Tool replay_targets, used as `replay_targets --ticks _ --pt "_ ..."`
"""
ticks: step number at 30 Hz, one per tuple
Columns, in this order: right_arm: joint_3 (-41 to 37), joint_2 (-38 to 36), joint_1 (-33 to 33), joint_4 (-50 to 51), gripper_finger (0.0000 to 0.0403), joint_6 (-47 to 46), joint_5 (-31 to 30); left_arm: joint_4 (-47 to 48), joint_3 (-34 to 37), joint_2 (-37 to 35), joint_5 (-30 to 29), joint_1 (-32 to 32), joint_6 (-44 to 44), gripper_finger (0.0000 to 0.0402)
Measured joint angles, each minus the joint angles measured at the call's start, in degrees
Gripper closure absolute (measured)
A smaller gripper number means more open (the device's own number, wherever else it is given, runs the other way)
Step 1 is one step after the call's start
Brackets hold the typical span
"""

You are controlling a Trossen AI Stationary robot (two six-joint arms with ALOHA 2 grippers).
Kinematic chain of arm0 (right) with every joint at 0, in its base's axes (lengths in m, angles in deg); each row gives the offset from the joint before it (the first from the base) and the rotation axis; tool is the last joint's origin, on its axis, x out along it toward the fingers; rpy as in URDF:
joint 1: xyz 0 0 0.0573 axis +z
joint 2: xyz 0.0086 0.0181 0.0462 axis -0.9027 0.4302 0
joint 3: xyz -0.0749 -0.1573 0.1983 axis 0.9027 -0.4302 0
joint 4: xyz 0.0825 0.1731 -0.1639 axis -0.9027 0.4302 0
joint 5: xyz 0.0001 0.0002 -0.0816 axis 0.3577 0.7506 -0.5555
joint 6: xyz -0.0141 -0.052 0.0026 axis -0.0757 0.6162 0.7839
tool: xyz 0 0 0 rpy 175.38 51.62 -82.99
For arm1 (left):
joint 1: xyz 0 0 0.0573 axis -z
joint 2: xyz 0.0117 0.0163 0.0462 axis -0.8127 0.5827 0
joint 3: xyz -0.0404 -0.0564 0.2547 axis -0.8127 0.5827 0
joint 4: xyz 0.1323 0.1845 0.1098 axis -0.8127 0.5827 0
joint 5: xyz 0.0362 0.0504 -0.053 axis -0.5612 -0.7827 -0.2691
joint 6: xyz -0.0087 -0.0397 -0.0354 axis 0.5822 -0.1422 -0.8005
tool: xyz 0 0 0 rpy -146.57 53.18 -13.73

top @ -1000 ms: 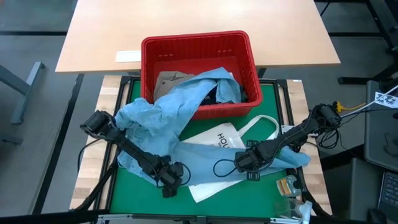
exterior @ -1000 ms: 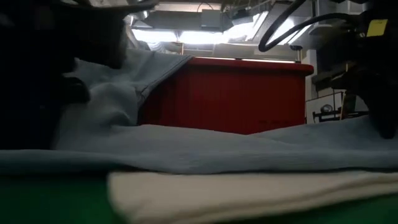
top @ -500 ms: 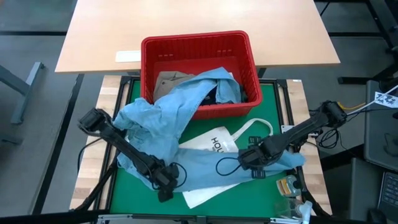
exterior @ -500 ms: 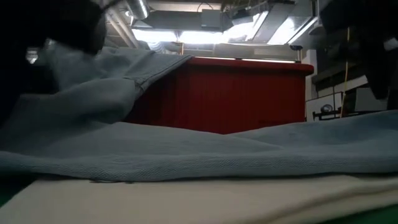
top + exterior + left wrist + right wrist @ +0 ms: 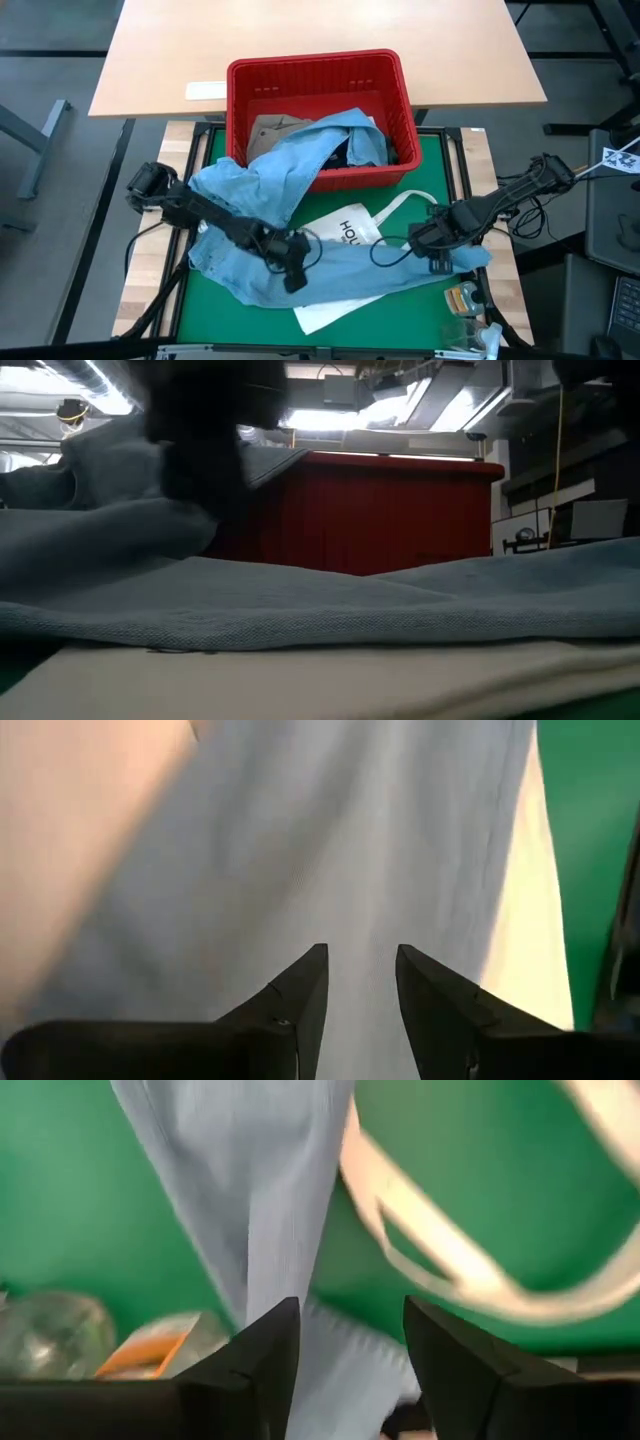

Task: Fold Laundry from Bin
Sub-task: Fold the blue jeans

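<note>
Two hands over light blue denim garment (image 5: 330, 268) on counter: left hand (image 5: 295, 275) spread; right hand (image 5: 438, 255) spread, empty.

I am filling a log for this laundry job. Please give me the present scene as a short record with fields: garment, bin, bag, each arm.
garment: light blue denim piece trails from the bin over its front rim onto the green mat
bin: red basket at the mat's far edge, other clothes inside
bag: white tote lies flat, partly under the denim
left gripper: low over the denim near the mat's middle, jaws apart in the wrist view
right gripper: at the denim's right end, jaws apart, nothing between them
fold: not yet begun
</note>
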Motion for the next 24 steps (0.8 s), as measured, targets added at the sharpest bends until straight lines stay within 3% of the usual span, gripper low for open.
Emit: replay_targets --ticks 4,14,24 --pt "0.00 -2.48 0.02 4.27 0.0222 -9.46 4.10 -4.07 -0.04 0.00 -0.02 -5.08 6.25 0.0286" --pt "-0.04 -8.05 0.07 7.55 0.0222 -32.02 5.21 -7.30 -0.09 -0.02 2.02 -15.36 20.07 0.0286" --pt "-5.89 -15.02 2.97 7.23 0.0222 -47.25 5.21 -7.29 -0.11 -0.04 2.00 -17.81 23.99 0.0286"
